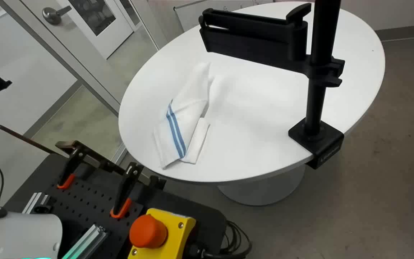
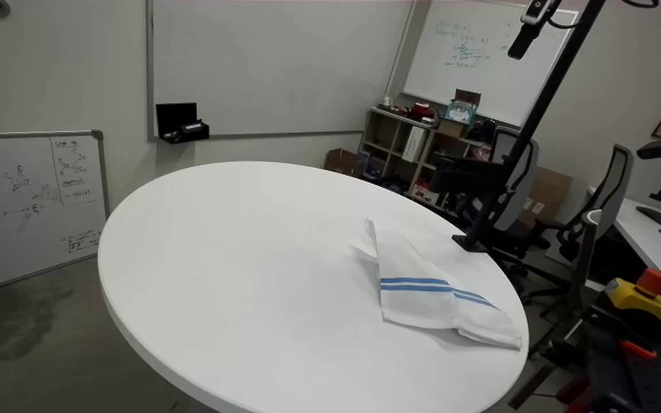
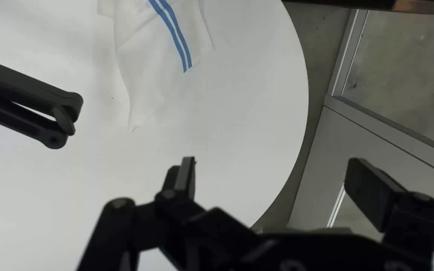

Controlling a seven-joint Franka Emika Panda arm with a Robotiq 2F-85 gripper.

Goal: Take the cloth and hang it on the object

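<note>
End effector point(image 3: 271, 171): shown in the wrist view and one exterior view, fingers point(image 3: 186, 177) spread wide, nothing held between them. It is judged to be held above the worktop point(image 1: 257, 144), off to the side of the cloth point(image 1: 182, 118) rather than straight over it. Step in hand, as judged: approach, before the grasp. In an exterior view the cloth is laid on the worktop, ungripped, left of the stand point(image 1: 316, 100) and well apart from it. It is loosely folded, narrower at one end. Long axis there: near to far, far tip leaned a little right; narrow end pointed far, broad striped end pointed at the near edge. In an exterior view the stripes point(image 2: 422, 288) are run roughly left to right, and the axis is slanted from far left to near right. Next move, as judged: fingers to be brought over the cloth, lowered, and closed on a raised fold; a flat patch would probably be slipped off. Then the cloth must be lifted higher than the bar point(image 1: 253, 45) of the stand, which is held up over the worktop with no cloth on it, and draped across. Farther out, near left in an exterior view, a yellow box point(image 1: 178, 233) is set on a black side table point(image 1: 207, 216).
</note>
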